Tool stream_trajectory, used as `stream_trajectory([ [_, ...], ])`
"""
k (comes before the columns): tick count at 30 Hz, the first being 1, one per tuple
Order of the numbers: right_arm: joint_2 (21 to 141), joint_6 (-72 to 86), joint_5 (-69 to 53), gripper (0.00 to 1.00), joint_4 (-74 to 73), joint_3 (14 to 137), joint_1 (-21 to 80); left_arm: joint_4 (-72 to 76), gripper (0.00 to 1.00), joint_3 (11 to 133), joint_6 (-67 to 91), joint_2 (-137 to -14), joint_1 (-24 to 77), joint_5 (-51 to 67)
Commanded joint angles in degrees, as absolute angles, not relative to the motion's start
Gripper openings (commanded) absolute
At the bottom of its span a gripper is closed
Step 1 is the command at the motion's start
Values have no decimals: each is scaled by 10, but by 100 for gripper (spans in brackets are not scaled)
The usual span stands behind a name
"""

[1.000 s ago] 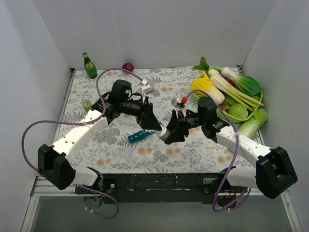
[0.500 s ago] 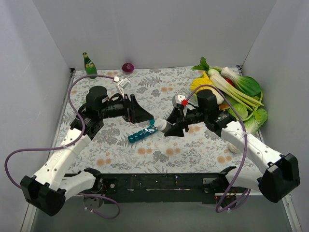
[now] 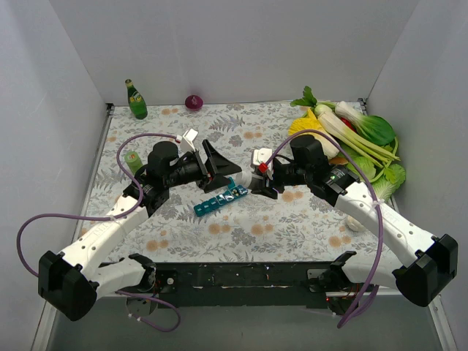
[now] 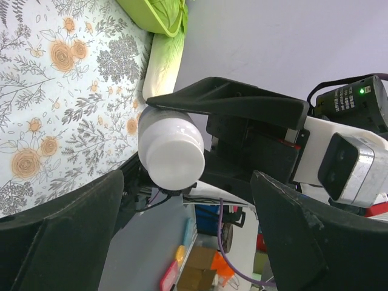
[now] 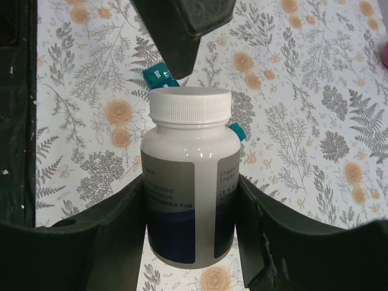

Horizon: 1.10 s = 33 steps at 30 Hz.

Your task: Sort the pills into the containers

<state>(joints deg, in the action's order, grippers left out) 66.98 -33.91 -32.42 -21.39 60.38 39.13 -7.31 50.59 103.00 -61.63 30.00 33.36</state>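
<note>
My right gripper is shut on a white pill bottle with a blue-and-grey label. It holds the bottle by the body, with the ribbed cap on. The pills are hidden. In the left wrist view the bottle's cap points toward my left gripper, which is open, and nothing is between its fingers. The teal-blue containers strip lies on the floral cloth below and between both grippers, partly hidden behind the bottle in the right wrist view. My left gripper hovers just above-left of the strip. My right gripper is just right of it.
A green glass bottle and a purple ball-like thing stand at the back. A small green can sits at the left near my left arm. A pile of vegetables fills the back right corner. White walls enclose three sides.
My left gripper has pulled back from the bottle's cap toward the left and back and still stands wide open. My right gripper has carried the bottle toward the back.
</note>
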Motion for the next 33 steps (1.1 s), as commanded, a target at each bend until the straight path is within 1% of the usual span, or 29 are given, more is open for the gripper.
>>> stream_trajectory([
  [1,662,-360,-290,1,-213,622,395,-55,84,511,1067,-624,322,287],
  [3,664,-358,-290,1,-210,621,396,-54,78,511,1070,-628,329,286],
  [5,665,-356,-293,1,-208,621,397,-54,76,511,1071,-635,334,287],
  [6,665,-356,-294,1,-208,621,397,-55,71,512,1067,-639,337,287],
  [8,665,-355,-294,1,-207,621,397,-59,69,514,1065,-644,339,285],
  [12,665,-353,-297,1,-207,620,397,-60,60,520,1057,-656,342,288],
  [13,665,-353,-299,1,-207,619,397,-60,55,521,1053,-659,343,289],
  [16,664,-351,-301,1,-207,617,397,-62,47,527,1042,-670,345,298],
  [17,664,-350,-302,1,-207,616,397,-61,40,529,1038,-671,345,301],
  [19,663,-347,-308,1,-206,613,397,-62,33,533,1028,-677,345,315],
  [20,664,-341,-313,1,-205,612,397,-63,28,534,1011,-679,346,319],
  [22,664,-331,-334,1,-202,607,397,-64,24,537,985,-685,345,343],
  [24,667,-307,-359,1,-200,602,392,-67,19,541,927,-688,346,368],
  [26,674,-288,-411,1,-191,599,381,-72,18,547,876,-697,346,416],
  [27,678,-267,-430,1,-189,595,374,-75,18,550,814,-701,346,437],
  [29,685,-233,-495,1,-170,584,367,-84,16,562,752,-703,345,486],
  [30,685,-216,-518,1,-160,577,362,-95,15,569,670,-705,346,510],
  [31,686,-172,-568,1,-127,557,359,-123,15,579,631,-705,346,532],
  [33,686,-118,-615,1,-72,531,355,-145,16,592,521,-699,350,569],
])
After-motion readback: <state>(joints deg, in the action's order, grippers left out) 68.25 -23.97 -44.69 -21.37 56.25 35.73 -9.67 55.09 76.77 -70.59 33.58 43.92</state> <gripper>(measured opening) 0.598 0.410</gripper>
